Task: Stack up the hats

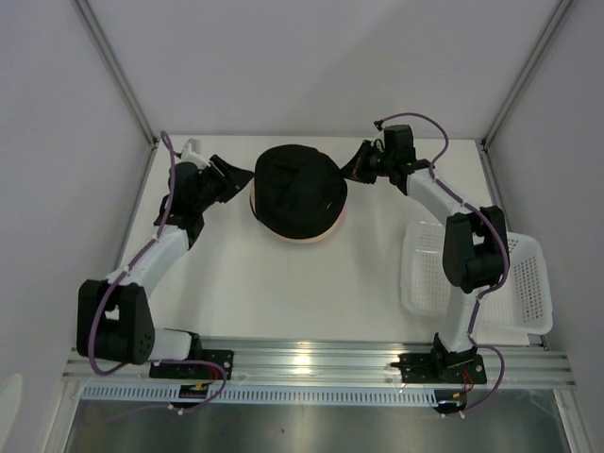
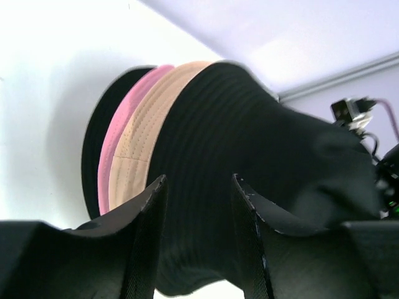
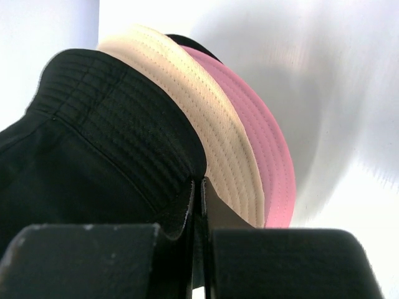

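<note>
A stack of hats (image 1: 297, 189) sits at the back middle of the table. The black top hat (image 2: 249, 137) lies over a beige hat (image 2: 143, 143), a pink hat (image 2: 121, 124) and a black bottom hat (image 2: 93, 137). My left gripper (image 1: 231, 177) is open at the stack's left side, and its fingers (image 2: 153, 205) stand in front of the top hat's black cloth. My right gripper (image 1: 359, 162) is shut on the right side of the top hat's brim (image 3: 156, 168), with the beige hat (image 3: 199, 106) and the pink hat (image 3: 262, 149) just beyond.
A white mesh basket (image 1: 525, 283) lies at the right edge of the table beside the right arm. White walls with metal posts close in the back and both sides.
</note>
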Available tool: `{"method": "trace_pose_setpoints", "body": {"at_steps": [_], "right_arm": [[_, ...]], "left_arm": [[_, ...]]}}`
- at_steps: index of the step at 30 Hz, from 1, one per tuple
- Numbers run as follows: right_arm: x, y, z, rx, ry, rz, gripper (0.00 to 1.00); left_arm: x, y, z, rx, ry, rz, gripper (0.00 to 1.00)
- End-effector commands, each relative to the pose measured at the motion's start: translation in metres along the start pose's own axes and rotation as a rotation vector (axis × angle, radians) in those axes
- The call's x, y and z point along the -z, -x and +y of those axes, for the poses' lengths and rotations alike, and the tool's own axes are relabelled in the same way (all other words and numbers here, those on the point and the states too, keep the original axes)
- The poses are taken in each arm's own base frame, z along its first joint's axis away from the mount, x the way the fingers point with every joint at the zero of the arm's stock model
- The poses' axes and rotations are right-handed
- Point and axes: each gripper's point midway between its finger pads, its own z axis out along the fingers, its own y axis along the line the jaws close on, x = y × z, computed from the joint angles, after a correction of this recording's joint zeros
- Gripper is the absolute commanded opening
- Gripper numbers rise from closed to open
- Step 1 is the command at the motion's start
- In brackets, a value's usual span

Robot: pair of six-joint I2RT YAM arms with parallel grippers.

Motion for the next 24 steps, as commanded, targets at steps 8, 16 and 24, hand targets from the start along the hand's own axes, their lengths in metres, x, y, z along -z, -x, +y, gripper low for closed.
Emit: {"method": "trace_pose_setpoints", "body": {"at_steps": [8, 16, 24], "right_arm": [[-0.008, -0.003, 0.021, 0.072, 0.013, 0.079, 0.00], [-0.010, -0.003, 0.029, 0.087, 0.025, 0.077, 0.00], [-0.014, -0.004, 0.031, 0.097, 0.032, 0.088, 0.00]], "left_arm": [[-0.041, 0.011, -0.024, 0.009, -0.257, 0.008, 0.54], [-0.059, 0.015, -0.024, -0.015, -0.298, -0.001, 0.61], [-0.069, 0.027, -0.028, -0.079, -0.368, -0.015, 0.77]]}}
